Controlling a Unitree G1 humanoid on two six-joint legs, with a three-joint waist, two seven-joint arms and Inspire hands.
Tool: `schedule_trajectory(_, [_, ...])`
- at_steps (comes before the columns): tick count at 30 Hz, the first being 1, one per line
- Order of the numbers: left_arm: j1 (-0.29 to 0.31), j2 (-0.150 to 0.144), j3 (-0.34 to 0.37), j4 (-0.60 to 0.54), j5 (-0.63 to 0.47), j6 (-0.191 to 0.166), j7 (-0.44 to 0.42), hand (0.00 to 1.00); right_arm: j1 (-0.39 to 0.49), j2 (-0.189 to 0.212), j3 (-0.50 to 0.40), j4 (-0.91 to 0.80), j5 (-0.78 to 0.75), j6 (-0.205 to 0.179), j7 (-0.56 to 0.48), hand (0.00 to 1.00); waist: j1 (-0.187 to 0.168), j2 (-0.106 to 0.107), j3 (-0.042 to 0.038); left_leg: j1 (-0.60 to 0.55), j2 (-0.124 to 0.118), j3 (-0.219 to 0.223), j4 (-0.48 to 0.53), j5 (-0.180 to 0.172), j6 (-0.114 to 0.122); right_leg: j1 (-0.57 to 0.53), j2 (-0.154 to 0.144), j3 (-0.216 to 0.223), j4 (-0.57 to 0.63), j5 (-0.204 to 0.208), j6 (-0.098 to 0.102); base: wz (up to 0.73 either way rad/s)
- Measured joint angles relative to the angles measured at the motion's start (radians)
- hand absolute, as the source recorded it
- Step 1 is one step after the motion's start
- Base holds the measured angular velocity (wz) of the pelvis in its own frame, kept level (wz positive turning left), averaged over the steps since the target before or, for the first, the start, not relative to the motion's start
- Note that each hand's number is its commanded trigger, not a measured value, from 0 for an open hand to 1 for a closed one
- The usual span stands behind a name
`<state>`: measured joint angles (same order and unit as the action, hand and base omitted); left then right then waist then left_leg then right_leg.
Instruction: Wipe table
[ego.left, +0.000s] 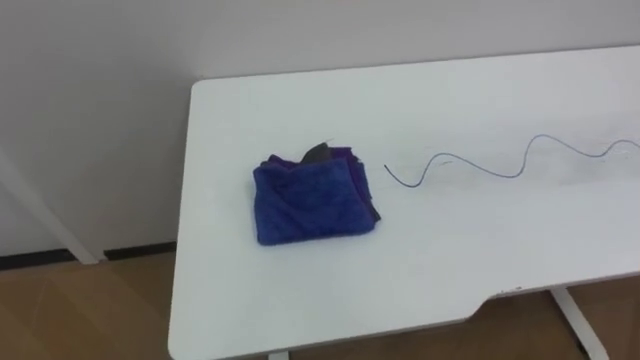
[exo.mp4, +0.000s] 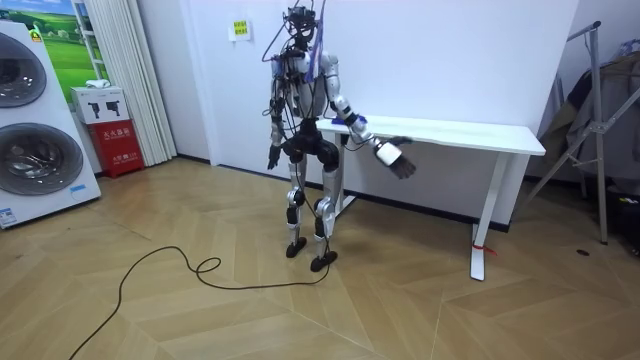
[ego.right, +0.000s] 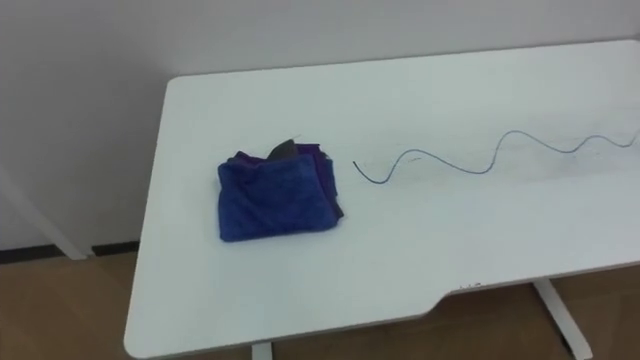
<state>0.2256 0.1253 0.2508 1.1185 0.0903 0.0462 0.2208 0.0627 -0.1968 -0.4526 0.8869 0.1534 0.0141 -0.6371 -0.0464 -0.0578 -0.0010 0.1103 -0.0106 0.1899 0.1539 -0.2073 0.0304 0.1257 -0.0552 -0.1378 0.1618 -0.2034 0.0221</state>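
Folded blue cloth (ego.left: 312, 200) lies untouched near the left end of the table (ego.left: 480, 250), with a wavy pen line (ego.left: 480, 165) just to its right. The robot's right hand (exo.mp4: 396, 158), fingers loosely spread and empty, hangs before the near edge. It is nearer the cloth than the left hand (exo.mp4: 272, 157), which hangs at the hip, its fingers unreadable.

A folded cloth (ego.left: 310, 200) is lying near the table's (ego.left: 420, 265) left end, a wavy line (ego.left: 500, 173) running across its right half.
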Motion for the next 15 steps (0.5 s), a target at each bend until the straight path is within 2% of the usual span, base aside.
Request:
schedule_trajectory(5, [0.015, 0.006, -0.001, -0.007, 0.014, 0.000, -0.009, 0.00, -0.085, -0.025, 0.018, -0.143, -0.162, -0.011, -0.050, 0.00, 0.010, -0.006, 0.0012, -0.010, 0.001, -0.005, 0.001, 0.000, 0.000, -0.011, 0.000, -0.007, 0.007, 0.000, 0.000, 0.05])
schedule_trajectory(6, [0.018, 0.007, -0.001, -0.024, 0.025, -0.001, -0.014, 0.00, -0.088, -0.038, 0.026, -0.194, -0.197, -0.013, -0.050, 0.00, 0.024, -0.009, 0.0026, -0.013, 0.001, -0.005, 0.000, 0.000, 0.000, -0.016, 0.000, -0.004, 0.007, 0.000, 0.000, 0.00])
schedule_trajectory(10, [0.036, 0.023, -0.001, -0.057, 0.036, -0.007, -0.040, 0.00, -0.100, -0.099, 0.050, -0.318, -0.272, -0.026, -0.035, 0.00, 0.031, -0.020, 0.0064, -0.014, 0.000, -0.026, 0.000, 0.001, 0.000, -0.008, -0.001, -0.033, 0.007, 0.000, 0.000, 0.14])
schedule_trajectory(11, [0.042, 0.025, -0.002, -0.070, 0.036, -0.010, -0.043, 0.00, -0.108, -0.123, 0.068, -0.368, -0.296, -0.026, -0.035, 0.00, 0.035, -0.020, 0.0068, -0.013, -0.001, -0.029, 0.000, 0.001, 0.000, -0.007, -0.001, -0.033, 0.007, 0.000, 0.000, 0.04])
schedule_trajectory(12, [0.045, 0.029, -0.003, -0.067, 0.036, -0.011, -0.049, 0.00, -0.125, -0.135, 0.085, -0.430, -0.339, -0.024, -0.027, 0.00, 0.037, -0.026, 0.0110, -0.015, 0.000, -0.031, 0.000, 0.001, -0.001, -0.009, -0.001, -0.036, 0.006, 0.000, 0.000, 0.00])
schedule_trajectory(13, [0.042, 0.032, -0.002, -0.068, 0.036, -0.011, -0.055, 0.00, -0.127, -0.135, 0.103, -0.532, -0.388, -0.024, -0.022, 0.00, 0.043, -0.023, 0.0091, -0.019, 0.001, -0.031, 0.000, 0.001, -0.002, -0.013, 0.000, -0.035, 0.006, 0.000, 0.000, -0.07])
schedule_trajectory(15, [0.038, 0.040, -0.011, -0.068, 0.036, -0.010, -0.057, 0.00, -0.127, -0.138, 0.144, -0.656, -0.475, -0.026, -0.014, 0.00, 0.054, -0.033, 0.0115, -0.018, 0.003, -0.032, 0.000, 0.002, -0.003, -0.013, 0.003, -0.036, 0.006, 0.000, 0.000, -0.03])
